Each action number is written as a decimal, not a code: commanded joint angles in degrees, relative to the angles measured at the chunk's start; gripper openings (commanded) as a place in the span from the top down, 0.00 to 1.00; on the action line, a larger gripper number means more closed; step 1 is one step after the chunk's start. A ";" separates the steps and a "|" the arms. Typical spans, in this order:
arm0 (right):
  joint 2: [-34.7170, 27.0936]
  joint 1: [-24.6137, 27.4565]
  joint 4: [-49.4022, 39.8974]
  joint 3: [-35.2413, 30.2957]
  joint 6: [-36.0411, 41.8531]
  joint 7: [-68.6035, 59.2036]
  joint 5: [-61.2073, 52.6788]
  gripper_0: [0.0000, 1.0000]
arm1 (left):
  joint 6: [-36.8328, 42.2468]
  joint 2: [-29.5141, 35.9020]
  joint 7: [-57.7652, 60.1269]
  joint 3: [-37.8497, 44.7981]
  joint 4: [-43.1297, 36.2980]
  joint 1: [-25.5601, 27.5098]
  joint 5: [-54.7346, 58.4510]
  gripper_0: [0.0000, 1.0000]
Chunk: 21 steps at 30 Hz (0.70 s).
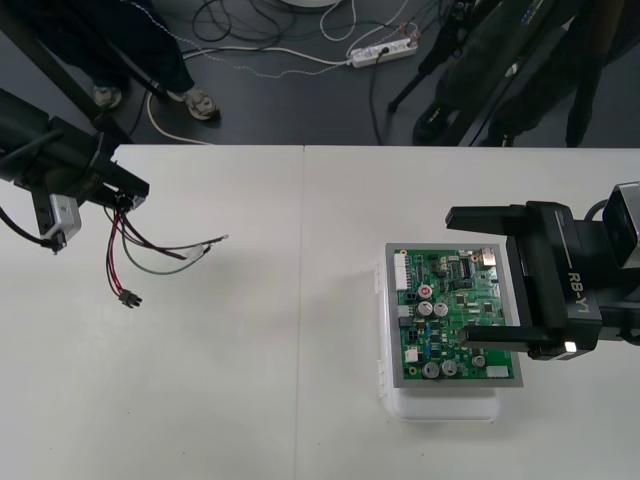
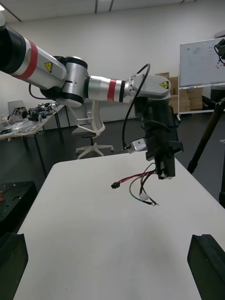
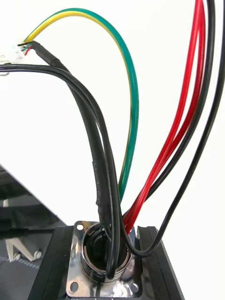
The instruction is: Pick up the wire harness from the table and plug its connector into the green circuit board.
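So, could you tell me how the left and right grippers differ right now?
The left gripper is shut on the socket of the wire harness, at the left of the table; the right gripper is open and empty, over the green circuit board. Both have black fingers.

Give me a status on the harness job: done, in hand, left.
Done: the pickup, it seems. The left gripper is shut on the metal socket of the harness, with the wires hanging from it. In hand: it is held over the table's far left, well apart from the green board, where the open right gripper waits. Left: carrying it across and seating the black plug, which dangles free.
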 commanded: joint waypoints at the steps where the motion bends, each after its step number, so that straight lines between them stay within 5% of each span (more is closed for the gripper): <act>1: 0.52 0.34 -1.85 0.86 0.44 -1.98 -0.35 0.00 | -7.27 -2.97 15.19 10.54 -0.97 3.62 0.96 1.00; 21: 0.52 0.34 -1.85 0.86 0.44 -1.98 -0.35 0.00 | -10.61 -18.26 47.89 23.11 -1.24 13.20 4.56 1.00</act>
